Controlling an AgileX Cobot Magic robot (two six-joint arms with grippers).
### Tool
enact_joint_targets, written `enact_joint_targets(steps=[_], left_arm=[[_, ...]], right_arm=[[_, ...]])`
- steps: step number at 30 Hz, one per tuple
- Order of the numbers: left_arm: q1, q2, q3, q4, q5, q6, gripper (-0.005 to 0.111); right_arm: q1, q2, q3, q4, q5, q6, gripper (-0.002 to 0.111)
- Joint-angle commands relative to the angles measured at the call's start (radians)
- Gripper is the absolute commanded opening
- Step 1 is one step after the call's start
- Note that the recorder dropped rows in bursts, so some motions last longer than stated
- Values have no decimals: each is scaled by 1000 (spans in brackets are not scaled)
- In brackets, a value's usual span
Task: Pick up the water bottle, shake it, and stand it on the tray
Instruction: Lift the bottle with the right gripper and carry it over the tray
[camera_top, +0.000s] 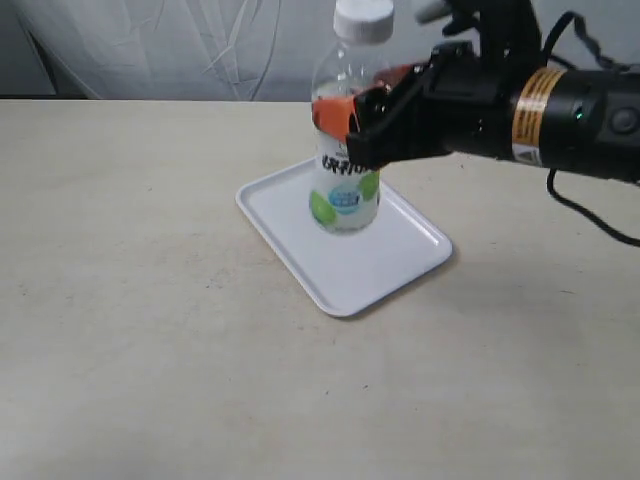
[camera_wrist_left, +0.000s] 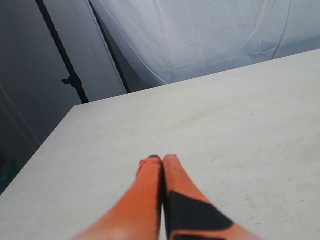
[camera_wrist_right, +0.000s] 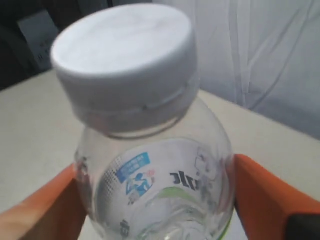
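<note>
The water bottle (camera_top: 346, 150), clear with a white cap and a white-and-green label, is held upright above the white tray (camera_top: 400, 262) in the exterior view. My right gripper (camera_top: 345, 115) is shut on the bottle's upper body, orange fingers on either side. In the right wrist view the bottle (camera_wrist_right: 150, 170) fills the frame, its cap toward the camera, pressed between the two orange fingers (camera_wrist_right: 260, 195). My left gripper (camera_wrist_left: 161, 159) is shut on nothing, its orange fingertips together above bare table; it does not show in the exterior view.
The tray lies at an angle in the middle of the beige table (camera_top: 130, 300). A white curtain (camera_top: 200, 45) hangs behind the table's far edge. A dark stand pole (camera_wrist_left: 62, 52) rises beyond the table corner in the left wrist view.
</note>
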Motion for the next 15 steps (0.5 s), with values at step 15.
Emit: enact_joint_targets(steps=[15], left_arm=[[0,-5,2,1,3,-4,0]], right_arm=[[-2,-1,51,-25,46,7,-1]])
